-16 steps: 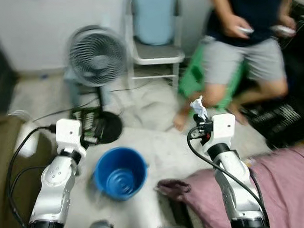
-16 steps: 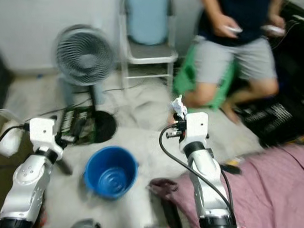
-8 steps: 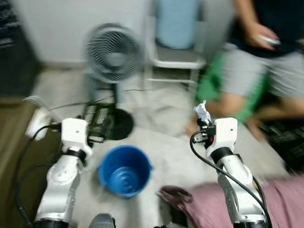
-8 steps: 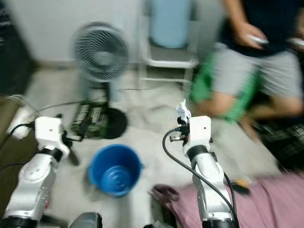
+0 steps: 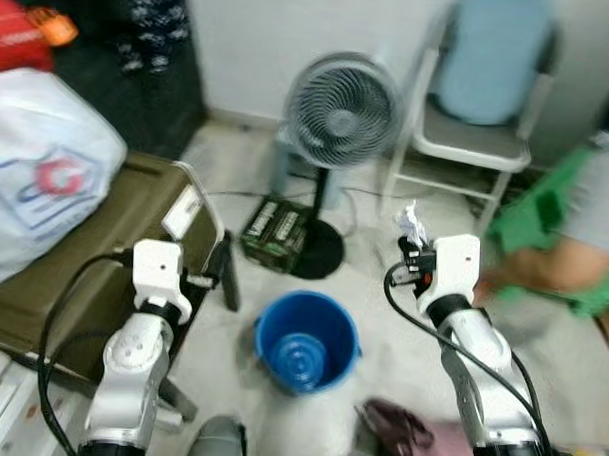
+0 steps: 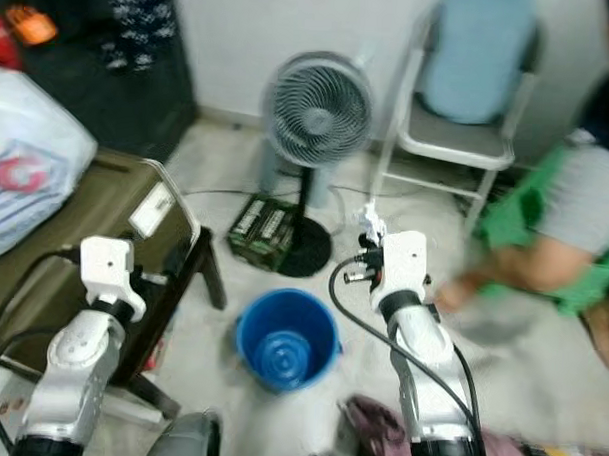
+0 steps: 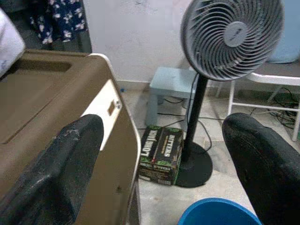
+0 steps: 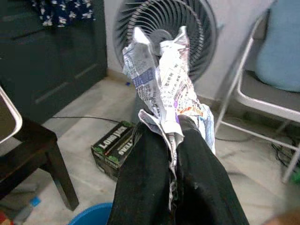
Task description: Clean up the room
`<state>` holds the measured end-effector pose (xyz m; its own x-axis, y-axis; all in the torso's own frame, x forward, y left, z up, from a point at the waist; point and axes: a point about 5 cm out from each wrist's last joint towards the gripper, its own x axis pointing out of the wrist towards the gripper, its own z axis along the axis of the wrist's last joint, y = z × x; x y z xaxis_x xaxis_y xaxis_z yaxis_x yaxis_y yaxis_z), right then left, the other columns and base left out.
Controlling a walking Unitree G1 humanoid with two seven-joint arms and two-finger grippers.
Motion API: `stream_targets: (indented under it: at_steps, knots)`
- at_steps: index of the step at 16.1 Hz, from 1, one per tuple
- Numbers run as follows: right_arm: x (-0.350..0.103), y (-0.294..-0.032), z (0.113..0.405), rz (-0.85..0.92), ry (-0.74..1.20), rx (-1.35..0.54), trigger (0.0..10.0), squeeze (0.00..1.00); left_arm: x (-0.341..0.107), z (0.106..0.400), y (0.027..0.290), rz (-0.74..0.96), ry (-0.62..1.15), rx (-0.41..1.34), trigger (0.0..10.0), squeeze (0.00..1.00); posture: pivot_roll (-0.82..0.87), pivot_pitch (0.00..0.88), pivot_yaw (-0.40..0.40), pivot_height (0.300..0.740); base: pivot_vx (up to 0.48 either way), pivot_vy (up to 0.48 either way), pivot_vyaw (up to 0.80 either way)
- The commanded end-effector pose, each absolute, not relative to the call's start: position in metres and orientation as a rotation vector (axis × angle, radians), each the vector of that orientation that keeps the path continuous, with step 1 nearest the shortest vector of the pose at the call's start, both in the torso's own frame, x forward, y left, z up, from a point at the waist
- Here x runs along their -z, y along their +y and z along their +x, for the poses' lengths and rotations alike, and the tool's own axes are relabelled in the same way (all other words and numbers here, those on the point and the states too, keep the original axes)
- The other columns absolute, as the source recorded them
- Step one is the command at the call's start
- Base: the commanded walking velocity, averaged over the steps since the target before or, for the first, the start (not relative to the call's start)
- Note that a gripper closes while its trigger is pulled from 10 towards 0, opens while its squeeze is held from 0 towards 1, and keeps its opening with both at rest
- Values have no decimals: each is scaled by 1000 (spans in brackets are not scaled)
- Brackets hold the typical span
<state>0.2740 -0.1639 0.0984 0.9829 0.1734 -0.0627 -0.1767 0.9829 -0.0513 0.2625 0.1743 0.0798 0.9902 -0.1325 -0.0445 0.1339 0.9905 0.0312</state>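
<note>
A crumpled piece of printed paper [image 8: 164, 89] is pinched between the black fingers [image 8: 145, 183] of my right gripper [image 5: 414, 254], which is shut on it. It is held up above the floor, to the right of a blue bucket [image 5: 306, 341] that stands open and empty between my arms. My left gripper [image 7: 164, 154] is open with nothing between its fingers [image 7: 61, 159]; it is beside a brown hard case, and the bucket's rim [image 7: 220, 213] lies below it.
A grey pedestal fan [image 5: 343, 114] and a green-and-black carton [image 5: 274, 232] stand beyond the bucket. A white folding chair [image 5: 468, 144] is behind, a person's leg [image 5: 543, 266] at the right. A white plastic bag [image 5: 42, 159] lies on the brown hard case. Purple cloth [image 5: 397, 436] lies at the bottom.
The camera has turned left: the brown hard case and white bag have come into view and the person has slid to the right edge. The right gripper still holds the paper.
</note>
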Motion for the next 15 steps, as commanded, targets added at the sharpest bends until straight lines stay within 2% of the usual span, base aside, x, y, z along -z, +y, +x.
stream_targets:
  at_steps: [1,3,15]
  knots:
    - [-101,-163,275,-54,48,-173,10000,0,-79,262,176,44,45,136,10000,0,-43,71,-73,740,0,0,800]
    - [-101,-163,275,-55,48,-172,10000,0,-79,262,175,44,45,141,10000,0,-43,71,-73,740,0,0,688]
    - [-100,-163,279,-61,49,-158,10000,0,-81,263,171,10,29,182,10000,0,-44,73,-74,740,20,0,0]
